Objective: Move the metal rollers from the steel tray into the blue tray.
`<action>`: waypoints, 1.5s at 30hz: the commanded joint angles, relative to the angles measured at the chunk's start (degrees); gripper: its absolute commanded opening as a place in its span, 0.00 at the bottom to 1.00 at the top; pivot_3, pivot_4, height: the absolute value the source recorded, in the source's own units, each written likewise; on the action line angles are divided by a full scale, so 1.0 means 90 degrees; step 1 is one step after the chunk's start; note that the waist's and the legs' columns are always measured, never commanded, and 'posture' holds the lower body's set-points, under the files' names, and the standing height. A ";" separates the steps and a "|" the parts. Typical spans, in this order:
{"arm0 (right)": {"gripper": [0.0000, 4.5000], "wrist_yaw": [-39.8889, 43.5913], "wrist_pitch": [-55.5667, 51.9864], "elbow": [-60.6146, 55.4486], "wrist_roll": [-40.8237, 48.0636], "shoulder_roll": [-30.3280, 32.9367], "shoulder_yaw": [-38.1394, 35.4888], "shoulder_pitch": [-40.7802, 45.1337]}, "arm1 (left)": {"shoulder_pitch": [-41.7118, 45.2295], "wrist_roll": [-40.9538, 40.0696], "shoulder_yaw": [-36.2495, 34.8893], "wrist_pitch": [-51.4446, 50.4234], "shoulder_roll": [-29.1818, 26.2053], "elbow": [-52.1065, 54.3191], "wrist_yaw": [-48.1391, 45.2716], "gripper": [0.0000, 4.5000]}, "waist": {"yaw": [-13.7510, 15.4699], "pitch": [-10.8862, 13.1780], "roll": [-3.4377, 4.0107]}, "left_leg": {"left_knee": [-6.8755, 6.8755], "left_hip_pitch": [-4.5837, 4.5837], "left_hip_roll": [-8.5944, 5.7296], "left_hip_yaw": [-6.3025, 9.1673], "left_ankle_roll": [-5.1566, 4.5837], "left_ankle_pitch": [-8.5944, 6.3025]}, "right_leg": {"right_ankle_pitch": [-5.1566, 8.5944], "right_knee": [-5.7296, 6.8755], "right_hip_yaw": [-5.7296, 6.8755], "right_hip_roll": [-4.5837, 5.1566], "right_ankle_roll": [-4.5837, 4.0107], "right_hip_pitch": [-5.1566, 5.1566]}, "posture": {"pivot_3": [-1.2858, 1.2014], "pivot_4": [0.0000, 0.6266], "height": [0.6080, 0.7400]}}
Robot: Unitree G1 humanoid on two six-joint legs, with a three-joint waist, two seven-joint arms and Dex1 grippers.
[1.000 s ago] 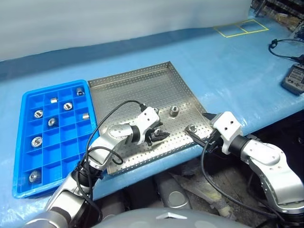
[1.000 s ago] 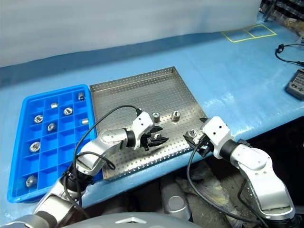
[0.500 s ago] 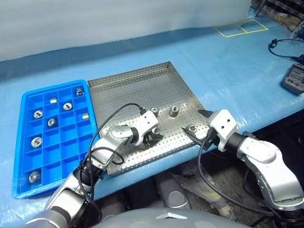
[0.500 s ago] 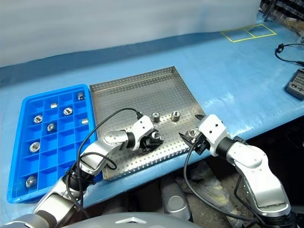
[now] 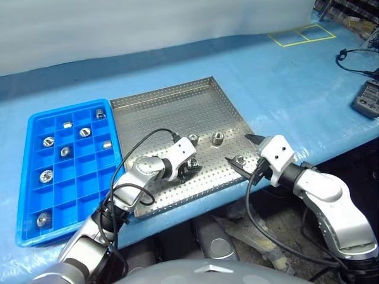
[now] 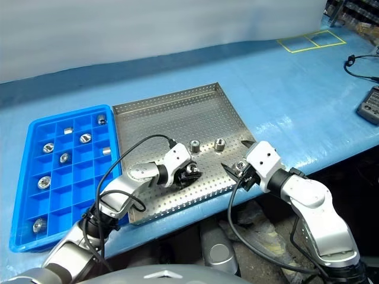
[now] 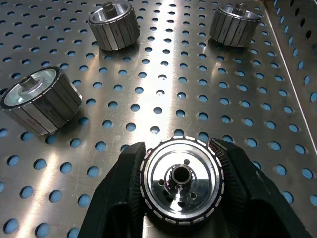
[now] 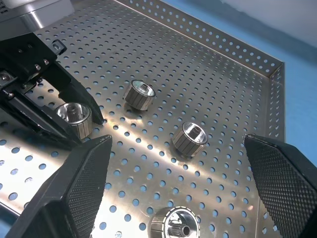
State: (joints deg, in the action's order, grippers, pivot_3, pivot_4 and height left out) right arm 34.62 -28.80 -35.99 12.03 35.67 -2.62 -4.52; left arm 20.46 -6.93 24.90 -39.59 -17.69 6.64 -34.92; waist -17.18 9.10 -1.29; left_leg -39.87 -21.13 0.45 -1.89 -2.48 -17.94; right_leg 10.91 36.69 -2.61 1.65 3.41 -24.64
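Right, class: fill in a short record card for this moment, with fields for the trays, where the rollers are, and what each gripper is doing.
steel tray: perforated floor, beside the blue tray
metal rollers on steel tray: four, one in the left gripper, three loose
metal rollers in blue tray: eight, each in its own compartment
left gripper: fingers either side of a roller resting on the tray floor
right gripper: open, above the roller near the tray's front edge
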 commanded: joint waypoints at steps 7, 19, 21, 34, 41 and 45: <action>1.00 0.0319 0.0260 0.0221 0.0146 -0.0215 0.0677 0.0522 | -0.0705 -0.0564 -0.1981 -0.0647 -0.0565 0.2049 0.0433 0.38 | 0.0034 0.0004 0.0000 | 0.0005 0.0000 0.0007 0.0001 0.0001 0.0000 | -0.0001 0.0006 0.0000 -0.0001 -0.0001 -0.0008 | 0.41 0.24 1.00; 1.00 0.0893 0.0732 0.1599 0.0005 -0.0604 0.1581 0.1531 | -0.2850 -0.0414 -0.4626 -0.2744 -0.1475 0.5070 0.1493 0.38 | 0.0943 0.0012 -0.0010 | 0.0012 -0.0007 0.0003 0.0005 0.0001 -0.0001 | -0.0012 0.0002 0.0014 0.0012 -0.0035 -0.0017 | 0.50 0.24 1.00; 1.00 0.0953 0.0788 0.1691 -0.0003 -0.0610 0.1602 0.1593 | -0.3110 -0.0397 -0.4745 -0.2969 -0.1433 0.5340 0.1627 0.38 | 0.1200 0.0014 -0.0015 | 0.0017 -0.0009 0.0004 0.0005 0.0002 -0.0002 | -0.0010 0.0002 0.0018 0.0017 -0.0037 -0.0020 | 0.50 0.24 1.00; 1.00 0.1258 0.1077 0.2291 -0.0076 -0.0791 0.1850 0.2104 | -0.3681 -0.0294 -0.5094 -0.2952 -0.0855 0.5385 0.2219 0.38 | 0.1968 0.0015 -0.0019 | 0.0012 -0.0008 -0.0013 0.0051 0.0014 0.0007 | 0.0023 0.0004 0.0134 0.0079 -0.0108 0.0007 | 0.54 0.24 1.00; 1.00 0.1200 0.1118 0.2266 -0.0129 -0.0770 0.1806 0.2008 | -0.3191 -0.0225 -0.4914 -0.2798 -0.0939 0.4708 0.2291 0.38 | 0.1980 0.0015 -0.0017 | 0.0013 -0.0010 -0.0012 0.0067 0.0021 0.0011 | 0.0027 0.0006 0.0152 0.0070 -0.0115 0.0009 | 0.53 0.24 1.00; 1.00 0.1155 0.1109 0.2178 -0.0119 -0.0751 0.1722 0.1921 | -0.3108 -0.0225 -0.4677 -0.2688 -0.0938 0.4347 0.2278 0.38 | 0.1977 0.0015 -0.0017 | 0.0013 -0.0013 -0.0012 0.0068 0.0021 0.0011 | 0.0027 0.0004 0.0154 0.0072 -0.0115 0.0009 | 0.52 0.24 1.00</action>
State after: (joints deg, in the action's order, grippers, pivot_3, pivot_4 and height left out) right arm 45.31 -19.91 -14.31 10.64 28.70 14.56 12.77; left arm -8.05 -9.43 -18.01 -65.52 -25.62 46.06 -14.66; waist 0.62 9.23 -1.44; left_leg -39.76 -21.25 0.34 -1.28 -2.29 -17.84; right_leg 11.15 36.73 -1.22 2.31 2.38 -24.56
